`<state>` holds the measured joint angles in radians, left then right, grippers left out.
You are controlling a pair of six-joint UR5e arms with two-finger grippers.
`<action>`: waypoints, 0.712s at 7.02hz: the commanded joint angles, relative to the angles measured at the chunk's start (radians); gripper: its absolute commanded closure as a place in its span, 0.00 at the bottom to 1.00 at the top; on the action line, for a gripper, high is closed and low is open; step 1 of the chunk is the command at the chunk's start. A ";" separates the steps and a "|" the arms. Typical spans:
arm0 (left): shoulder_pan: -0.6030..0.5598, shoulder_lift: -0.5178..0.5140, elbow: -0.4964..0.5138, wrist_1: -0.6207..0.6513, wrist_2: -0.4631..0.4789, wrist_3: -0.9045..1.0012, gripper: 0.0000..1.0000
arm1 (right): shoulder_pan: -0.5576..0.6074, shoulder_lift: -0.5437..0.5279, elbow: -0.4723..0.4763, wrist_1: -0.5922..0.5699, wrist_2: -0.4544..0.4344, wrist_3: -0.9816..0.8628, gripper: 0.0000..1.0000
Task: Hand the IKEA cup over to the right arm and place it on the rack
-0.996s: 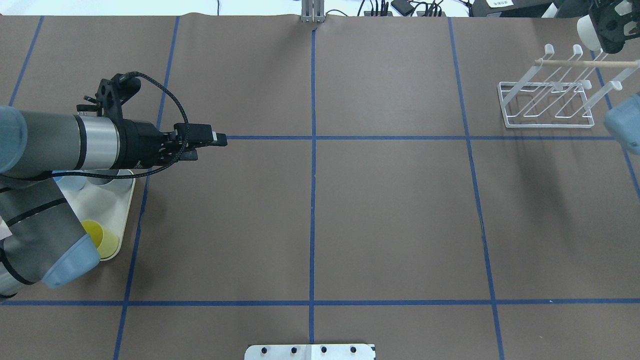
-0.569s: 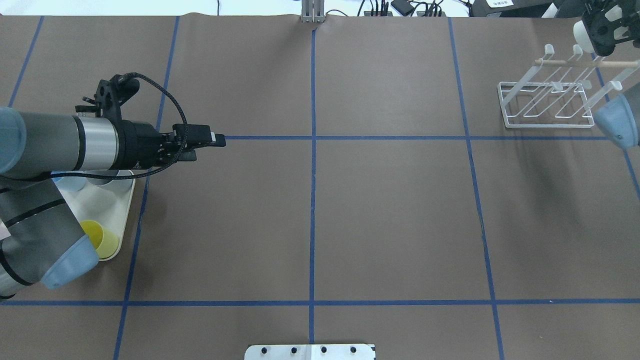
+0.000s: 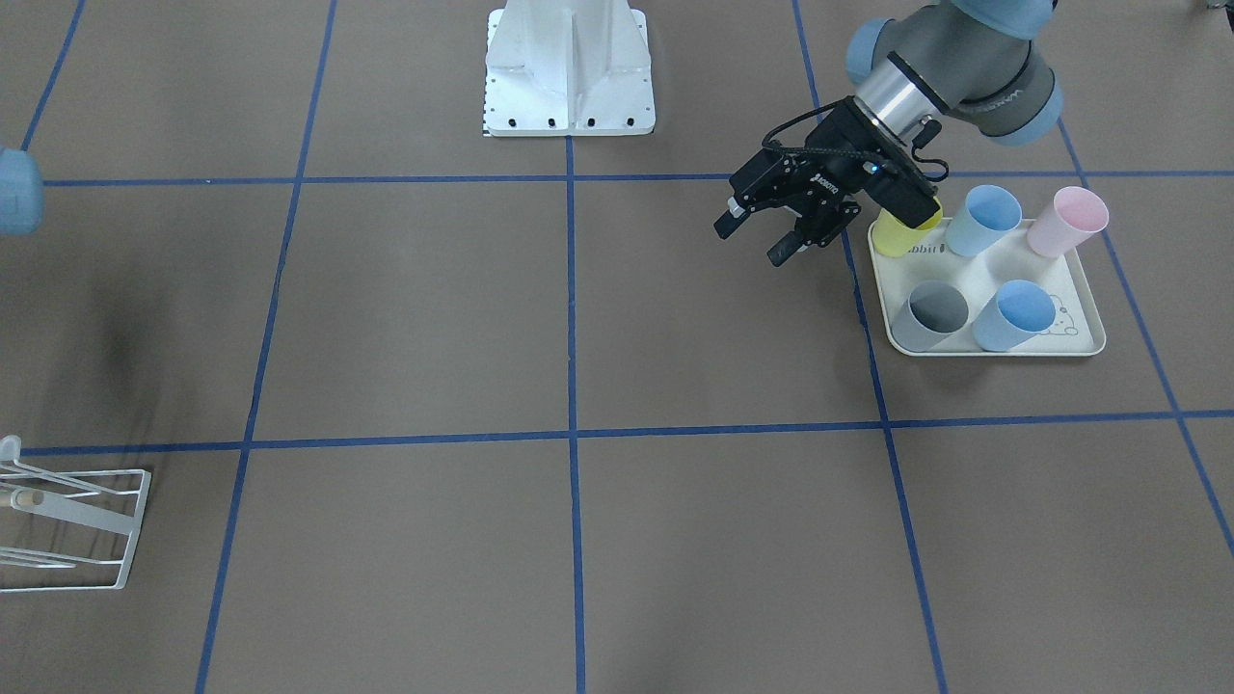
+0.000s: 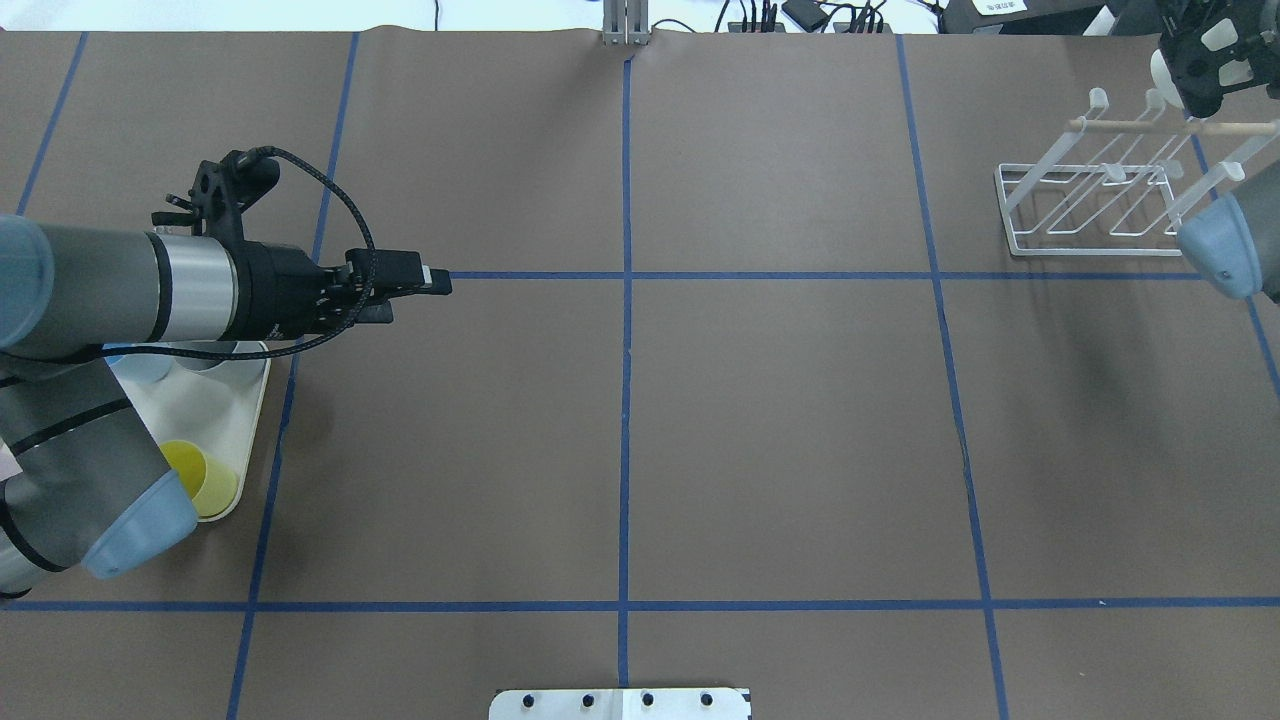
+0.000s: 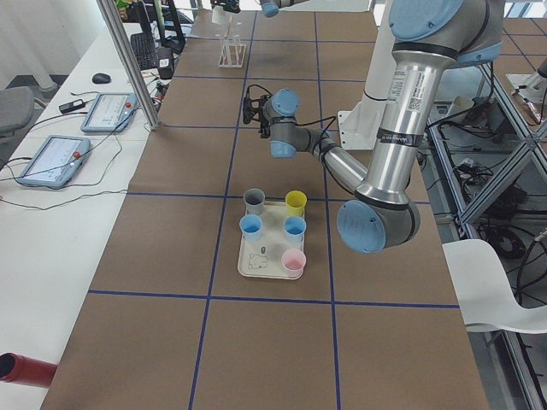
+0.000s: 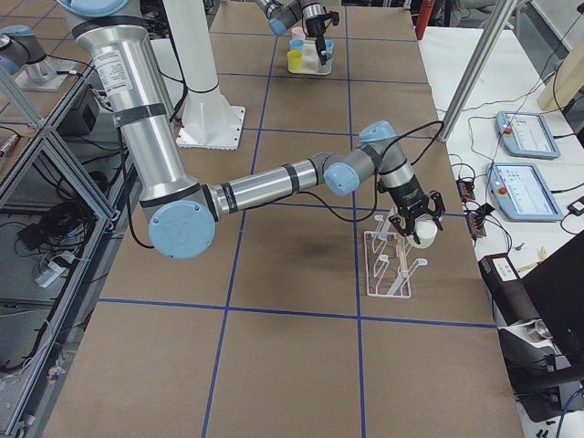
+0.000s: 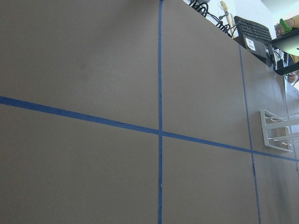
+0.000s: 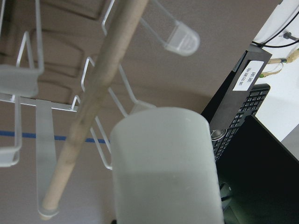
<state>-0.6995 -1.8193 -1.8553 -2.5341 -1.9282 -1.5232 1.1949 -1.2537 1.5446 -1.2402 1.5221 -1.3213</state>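
A white IKEA cup [image 8: 163,158] is held in my right gripper [image 4: 1195,60], which is shut on it at the far right of the table. The cup [image 4: 1162,68] hangs just past the far end of the white wire rack [image 4: 1095,205], close beside its wooden rod [image 8: 93,107] and a capped prong. In the exterior right view the cup [image 6: 423,234] is at the top of the rack [image 6: 388,269]. My left gripper [image 3: 754,239] hovers open and empty above the table, next to the tray.
A cream tray [image 3: 993,352] by the left arm holds yellow [image 3: 901,237], blue [image 3: 983,220], pink [image 3: 1065,222], grey [image 3: 930,316] and another blue cup [image 3: 1012,316]. Blue tape lines grid the brown table. A keyboard and cables lie beyond the far edge.
My right gripper with the white cup has shifted slightly left and lower at the rack's end, and the right elbow has swung left. The left arm has barely moved.
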 commanded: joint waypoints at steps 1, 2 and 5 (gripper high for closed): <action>0.000 0.000 0.001 0.000 0.000 0.000 0.00 | -0.015 0.023 -0.029 0.001 -0.013 0.002 1.00; 0.000 0.000 0.001 0.000 0.000 0.000 0.00 | -0.023 0.030 -0.035 0.001 -0.025 0.001 1.00; 0.000 0.002 0.001 -0.002 0.000 0.000 0.00 | -0.044 0.017 -0.044 0.001 -0.059 0.004 1.00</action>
<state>-0.6995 -1.8180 -1.8546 -2.5355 -1.9282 -1.5232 1.1615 -1.2336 1.5036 -1.2398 1.4745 -1.3183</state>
